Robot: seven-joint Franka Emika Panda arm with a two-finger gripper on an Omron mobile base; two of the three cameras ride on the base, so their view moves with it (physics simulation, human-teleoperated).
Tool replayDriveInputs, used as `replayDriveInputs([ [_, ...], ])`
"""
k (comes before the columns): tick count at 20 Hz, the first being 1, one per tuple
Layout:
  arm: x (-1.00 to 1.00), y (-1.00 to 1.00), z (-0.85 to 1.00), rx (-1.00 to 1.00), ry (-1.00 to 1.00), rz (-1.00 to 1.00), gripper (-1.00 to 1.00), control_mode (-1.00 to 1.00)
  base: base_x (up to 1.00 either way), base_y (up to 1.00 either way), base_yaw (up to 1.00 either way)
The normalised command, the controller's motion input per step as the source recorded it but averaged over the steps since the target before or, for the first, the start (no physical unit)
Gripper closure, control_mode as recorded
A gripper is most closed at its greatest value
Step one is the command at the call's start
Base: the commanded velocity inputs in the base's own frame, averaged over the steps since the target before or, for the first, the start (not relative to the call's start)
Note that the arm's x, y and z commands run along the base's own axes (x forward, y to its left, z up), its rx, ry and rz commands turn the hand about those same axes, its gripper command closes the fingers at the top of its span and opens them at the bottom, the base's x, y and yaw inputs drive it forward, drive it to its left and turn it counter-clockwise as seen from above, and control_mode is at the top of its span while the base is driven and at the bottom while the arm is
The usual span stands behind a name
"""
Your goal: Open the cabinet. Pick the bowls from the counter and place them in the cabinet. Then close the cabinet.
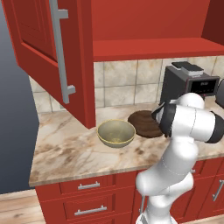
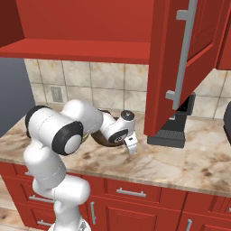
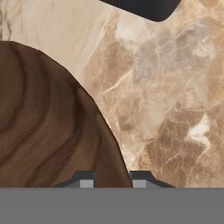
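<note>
Pinching the brown bowl's point(image 3: 48, 122) rim, the gripper point(image 3: 113, 183) is nearly closed on it; next, lifting toward the open cabinet point(image 1: 144, 48) at twelve o'clock.

On the marbled tabletop point(image 1: 65, 148) we see an olive-tan bowl point(image 1: 116, 133) sitting upright, a dark wood-grained bowl point(image 1: 143, 123) just beside it to its right, and a black coffee machine point(image 1: 186, 85) standing against the tiled wall behind.
</note>
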Motion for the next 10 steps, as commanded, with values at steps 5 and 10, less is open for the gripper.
replayDriveInputs([
  [5,-0.06,0.02,0.23,0.0,0.0,-0.04,1.0,-1.0,0.0,0.0,0.0],
  [10,-0.17,-0.09,0.5,0.0,0.02,-0.11,1.0,-1.0,0.0,0.0,0.0],
])
